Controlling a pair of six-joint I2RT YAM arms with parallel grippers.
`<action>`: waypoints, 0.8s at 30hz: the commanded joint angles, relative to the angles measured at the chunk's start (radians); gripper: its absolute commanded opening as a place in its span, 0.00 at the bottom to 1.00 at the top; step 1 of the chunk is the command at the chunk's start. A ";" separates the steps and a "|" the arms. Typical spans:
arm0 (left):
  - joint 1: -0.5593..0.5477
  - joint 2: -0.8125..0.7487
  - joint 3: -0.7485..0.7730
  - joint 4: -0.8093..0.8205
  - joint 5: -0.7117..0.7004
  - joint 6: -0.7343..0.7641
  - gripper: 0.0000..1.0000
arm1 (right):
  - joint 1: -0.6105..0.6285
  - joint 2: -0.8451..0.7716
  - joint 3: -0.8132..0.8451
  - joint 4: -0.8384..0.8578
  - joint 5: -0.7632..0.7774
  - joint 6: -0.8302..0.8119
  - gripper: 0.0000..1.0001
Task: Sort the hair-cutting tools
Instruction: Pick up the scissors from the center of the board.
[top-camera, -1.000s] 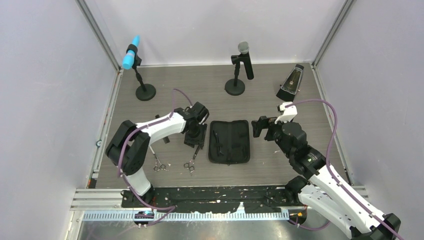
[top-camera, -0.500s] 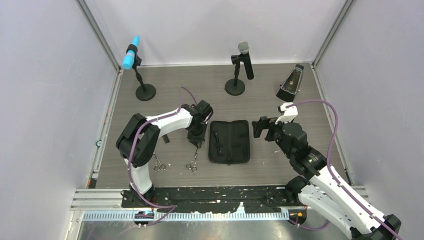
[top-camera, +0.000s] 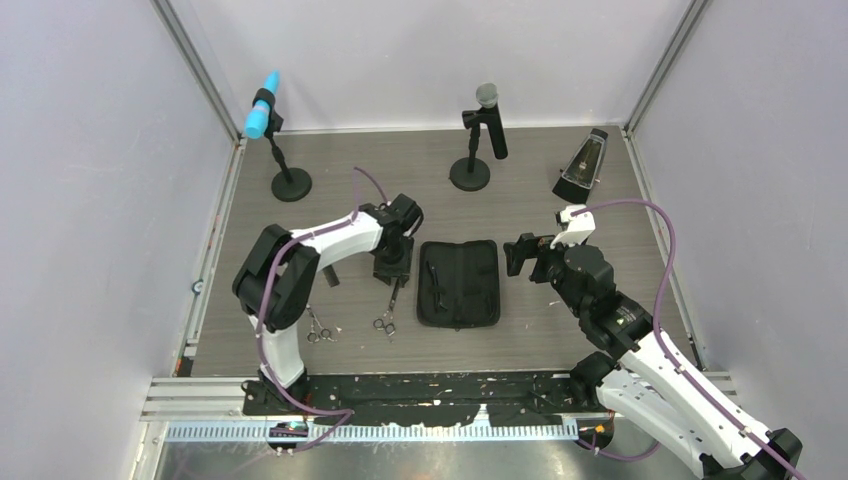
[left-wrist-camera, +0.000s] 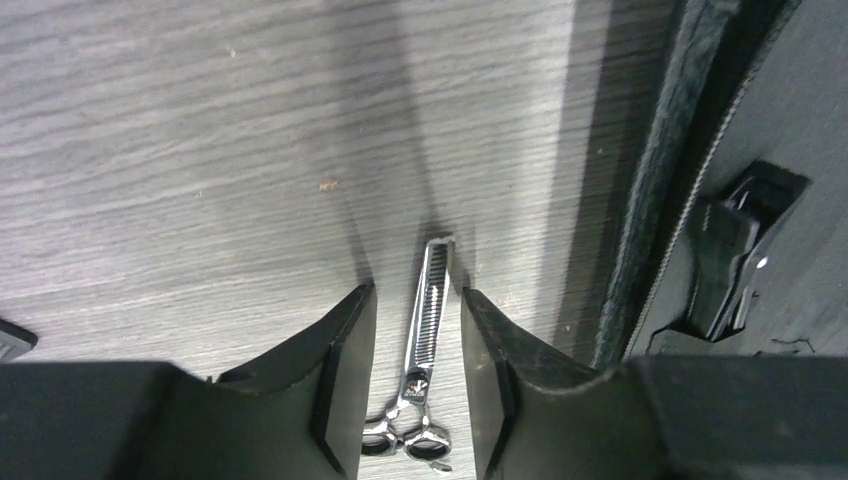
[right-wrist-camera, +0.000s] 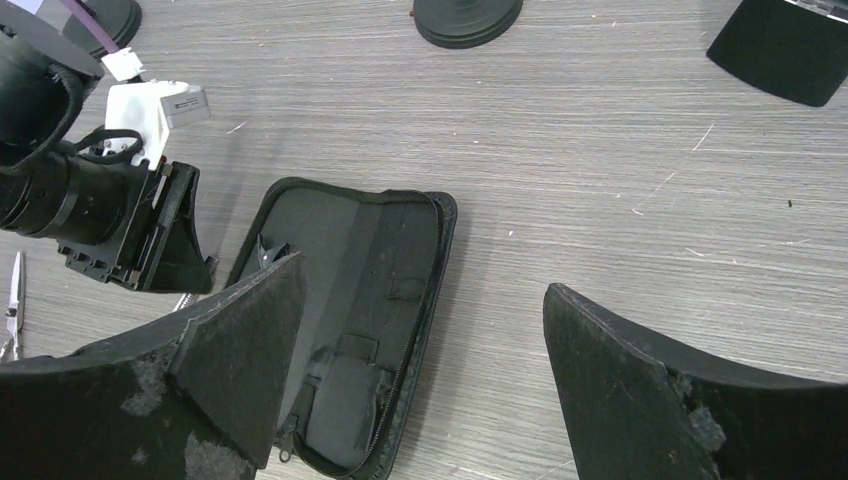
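HAIR-TOOL SORT: The left fingers (left-wrist-camera: 340, 385) stand parted on either side of the toothed blade of the thinning scissors (left-wrist-camera: 428, 320). The scissors lie flat on the worktop (left-wrist-camera: 200, 150), low and centre in the wrist view. A sliver of wood shows on each side, so nothing is gripped yet. The straddle looks chosen to pinch the blade across its narrow width. Just to the right runs the zipped rim of the open case (left-wrist-camera: 655, 190), with a black hair clip (left-wrist-camera: 735, 250) inside. That leaves little room on that side, but bare boards lie open to the left. Overhead, a second pair of scissors (top-camera: 318, 331) lies lower left, well apart. The right fingers (right-wrist-camera: 235, 345), spread wide and empty, hover by the case's right edge, seemingly keeping clear.
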 joint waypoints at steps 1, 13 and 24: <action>-0.005 -0.083 -0.075 0.035 -0.035 -0.021 0.41 | -0.006 -0.002 0.000 0.028 -0.010 0.014 0.96; -0.087 -0.146 -0.217 0.055 -0.016 -0.038 0.42 | -0.006 -0.021 0.000 0.025 -0.038 0.038 0.96; -0.097 -0.152 -0.215 0.042 0.006 -0.031 0.11 | -0.006 0.009 -0.004 0.010 -0.053 0.058 0.96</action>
